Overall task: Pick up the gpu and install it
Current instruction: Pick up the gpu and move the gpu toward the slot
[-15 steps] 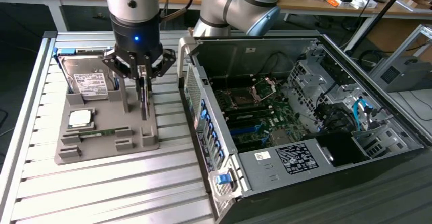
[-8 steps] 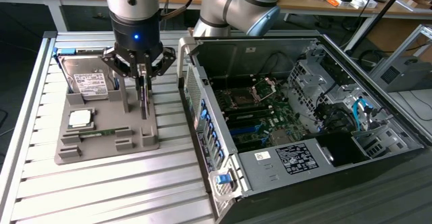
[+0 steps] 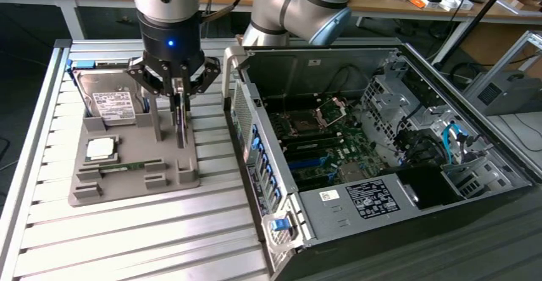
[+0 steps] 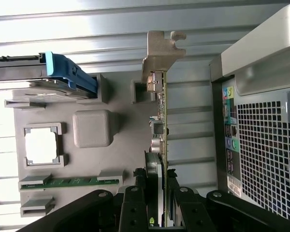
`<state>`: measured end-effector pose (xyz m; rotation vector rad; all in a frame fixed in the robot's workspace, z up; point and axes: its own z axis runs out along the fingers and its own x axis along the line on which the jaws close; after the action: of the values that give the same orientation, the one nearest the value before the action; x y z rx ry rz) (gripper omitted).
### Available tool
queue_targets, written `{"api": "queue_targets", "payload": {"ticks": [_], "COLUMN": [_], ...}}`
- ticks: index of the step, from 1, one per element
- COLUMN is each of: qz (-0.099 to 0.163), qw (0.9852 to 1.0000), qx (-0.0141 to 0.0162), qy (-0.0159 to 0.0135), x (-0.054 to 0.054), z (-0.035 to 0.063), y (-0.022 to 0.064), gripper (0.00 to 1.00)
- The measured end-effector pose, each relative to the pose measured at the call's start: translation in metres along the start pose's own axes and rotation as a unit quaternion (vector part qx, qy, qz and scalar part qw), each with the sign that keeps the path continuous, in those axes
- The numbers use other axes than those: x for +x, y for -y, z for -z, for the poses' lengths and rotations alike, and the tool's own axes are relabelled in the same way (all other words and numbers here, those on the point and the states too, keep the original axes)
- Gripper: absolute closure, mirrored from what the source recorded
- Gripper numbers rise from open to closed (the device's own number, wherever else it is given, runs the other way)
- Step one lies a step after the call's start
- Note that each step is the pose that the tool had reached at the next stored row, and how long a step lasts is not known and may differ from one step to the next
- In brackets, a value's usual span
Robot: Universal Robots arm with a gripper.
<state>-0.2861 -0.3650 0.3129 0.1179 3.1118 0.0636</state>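
The gpu (image 3: pixel 181 125) is a thin green card that stands on its long edge over the right side of the grey parts holder (image 3: pixel 127 189). My gripper (image 3: pixel 179 94) comes down on it from above, and its fingers are shut on the card's upper edge. In the wrist view the gpu (image 4: pixel 162 125) is seen edge-on, with its silver end bracket (image 4: pixel 159 53) at the far end. There my gripper (image 4: pixel 158 198) has a black finger pressed on each face. Whether the card's lower edge still touches the holder cannot be told.
On the holder sit a silver hard drive (image 3: pixel 114 97), a processor (image 3: pixel 101 148) and a narrow memory stick (image 3: pixel 131 165). The open computer case (image 3: pixel 381 141) lies at the exterior view's right, its perforated rear wall (image 4: pixel 263 154) close beside the card. A slatted aluminium table (image 3: pixel 136 243) carries everything.
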Motion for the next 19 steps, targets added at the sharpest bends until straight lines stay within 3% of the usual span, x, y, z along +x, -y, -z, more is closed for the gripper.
{"api": "queue_targets", "payload": {"ticks": [6, 19], "qz": [0.0, 0.0], "qw": [1.0, 1.0], "qx": [0.0, 0.0], "qy": [0.0, 0.0], "x": [0.0, 0.0], "z": [0.0094, 0.0186], "y": [-0.0004, -0.0008], "gripper": [0.73, 0.73]}}
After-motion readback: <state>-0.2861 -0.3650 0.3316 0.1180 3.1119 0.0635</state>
